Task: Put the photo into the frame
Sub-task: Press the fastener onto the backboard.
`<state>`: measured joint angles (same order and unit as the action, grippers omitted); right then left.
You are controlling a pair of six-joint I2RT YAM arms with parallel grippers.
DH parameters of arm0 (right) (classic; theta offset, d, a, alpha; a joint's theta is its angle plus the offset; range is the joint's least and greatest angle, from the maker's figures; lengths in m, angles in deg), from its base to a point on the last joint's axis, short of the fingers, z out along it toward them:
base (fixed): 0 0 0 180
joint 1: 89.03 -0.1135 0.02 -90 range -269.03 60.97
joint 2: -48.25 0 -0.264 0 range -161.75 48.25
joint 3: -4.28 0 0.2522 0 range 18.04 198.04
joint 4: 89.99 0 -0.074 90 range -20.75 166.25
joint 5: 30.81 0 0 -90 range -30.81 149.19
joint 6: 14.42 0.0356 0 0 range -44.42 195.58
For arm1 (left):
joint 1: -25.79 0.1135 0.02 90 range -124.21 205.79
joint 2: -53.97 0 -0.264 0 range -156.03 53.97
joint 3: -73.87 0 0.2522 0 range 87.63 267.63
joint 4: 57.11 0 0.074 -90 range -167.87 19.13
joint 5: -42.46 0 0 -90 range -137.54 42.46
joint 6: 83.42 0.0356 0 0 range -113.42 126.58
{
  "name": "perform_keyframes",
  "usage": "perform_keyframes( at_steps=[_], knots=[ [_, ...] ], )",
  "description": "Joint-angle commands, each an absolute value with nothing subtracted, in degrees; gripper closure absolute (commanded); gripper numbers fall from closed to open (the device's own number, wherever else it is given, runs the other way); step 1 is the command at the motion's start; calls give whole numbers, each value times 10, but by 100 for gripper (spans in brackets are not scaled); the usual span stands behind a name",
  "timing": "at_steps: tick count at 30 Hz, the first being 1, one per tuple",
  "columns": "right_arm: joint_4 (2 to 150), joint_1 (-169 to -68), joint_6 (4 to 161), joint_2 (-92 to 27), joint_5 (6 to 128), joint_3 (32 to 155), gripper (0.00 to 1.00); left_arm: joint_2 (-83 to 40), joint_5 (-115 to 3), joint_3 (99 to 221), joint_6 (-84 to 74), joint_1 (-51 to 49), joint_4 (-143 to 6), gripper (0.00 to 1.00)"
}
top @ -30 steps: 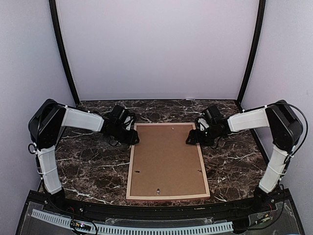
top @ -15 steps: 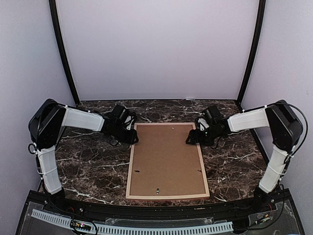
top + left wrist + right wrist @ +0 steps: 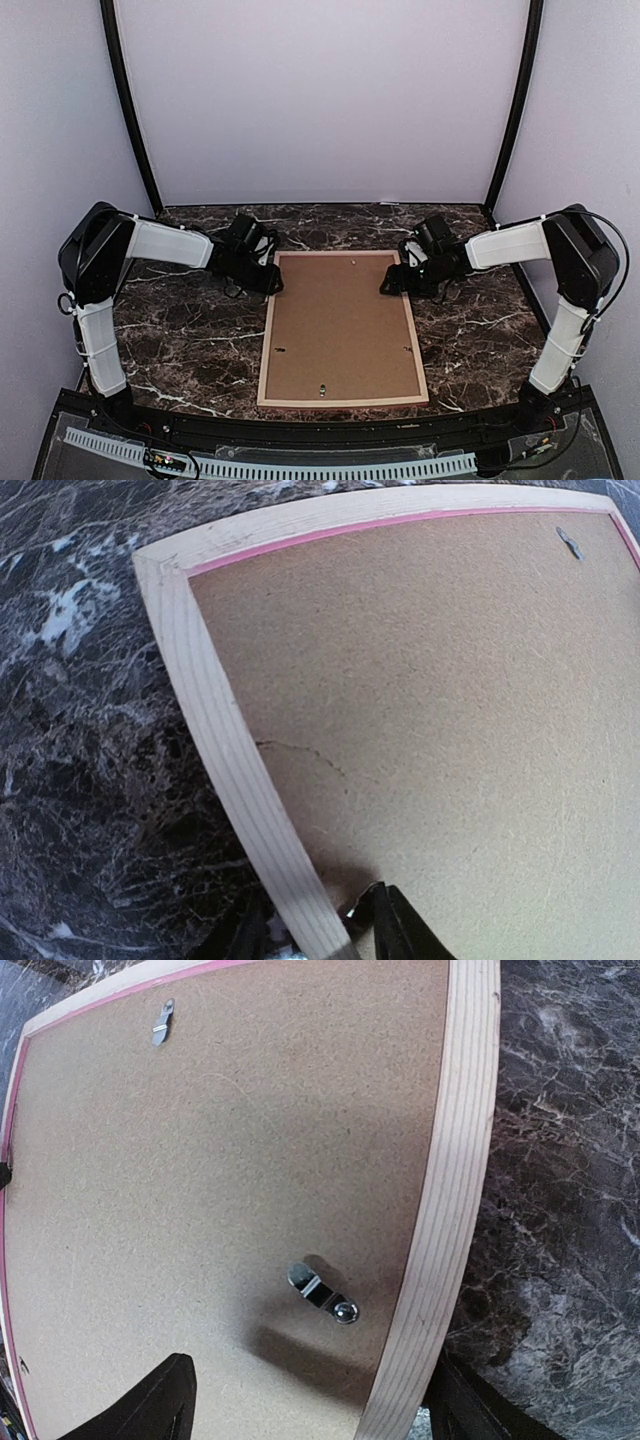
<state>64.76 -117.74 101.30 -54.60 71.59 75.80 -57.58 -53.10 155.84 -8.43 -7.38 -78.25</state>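
While the frame (image 3: 340,403) lies flat on the dark marble table (image 3: 180,340) with its pale wooden back turned up, both arms reach in from the sides to its far end. A brown backing board (image 3: 342,320) fills the opening, and a thin pink line shows along the inner edge of the wood in both wrist views. Whether the photo lies under the board cannot be told, since the board covers everything inside the frame.

The left gripper (image 3: 272,284) sits at the far left corner. In its wrist view one of its fingers (image 3: 400,935) rests over the board and the other is over the marble, with the left rail between them. They stand close to the wood on both sides, but I cannot tell if they press on it.

The right gripper (image 3: 388,286) sits at the far right side, astride the right rail. Its jaws stand wide apart: one finger (image 3: 150,1405) hangs over the board, well clear of the rail, and the other is over the marble just beside the outer edge. A small metal tab (image 3: 325,1293) lies on the board near that rail, and another clip (image 3: 160,1022) sits near the opposite edge of the board.
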Motion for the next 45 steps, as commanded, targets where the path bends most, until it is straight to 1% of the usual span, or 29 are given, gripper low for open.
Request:
perform_keyframes(
  at_steps=[1, 2, 4, 5, 6, 8, 13, 15, 17, 20, 28, 35, 38, 45],
  knots=[
    [638, -1176, 1011, -569, 722, 740, 19, -575, -545, 1553, -80, -76, -812, 52],
    [638, -1176, 1011, -568, 721, 739, 19, -573, -544, 1552, -82, -76, -809, 50],
    [637, -1176, 1011, -563, 720, 738, 19, -563, -544, 1550, -86, -75, -806, 40],
    [636, -1176, 1011, -562, 719, 738, 19, -561, -543, 1549, -87, -75, -805, 37],
    [635, -1176, 1011, -560, 718, 738, 19, -556, -542, 1548, -91, -74, -805, 32],
    [632, -1176, 1010, -555, 715, 737, 19, -547, -536, 1546, -95, -74, -808, 27],
    [624, -1176, 1008, -543, 696, 738, 19, -525, -543, 1537, -104, -74, -807, 25],
    [620, -1176, 1006, -541, 686, 741, 19, -522, -548, 1534, -108, -74, -810, 26],
    [618, -1176, 1004, -541, 681, 744, 19, -520, -551, 1532, -110, -74, -813, 29],
    [617, -1176, 1004, -544, 680, 747, 19, -520, -560, 1524, -113, -74, -814, 37],
    [610, -1176, 999, -549, 661, 763, 20, -512, -570, 1489, -126, -76, -802, 48],
    [602, -1175, 988, -559, 625, 785, 20, -512, -567, 1484, -135, -81, -802, 60],
    [599, -1176, 982, -573, 611, 798, 21, -511, -564, 1481, -150, -85, -797, 63],
    [601, -1176, 973, -602, 616, 820, 24, -518, -556, 1477, -179, -92, -787, 66]
  ],
)
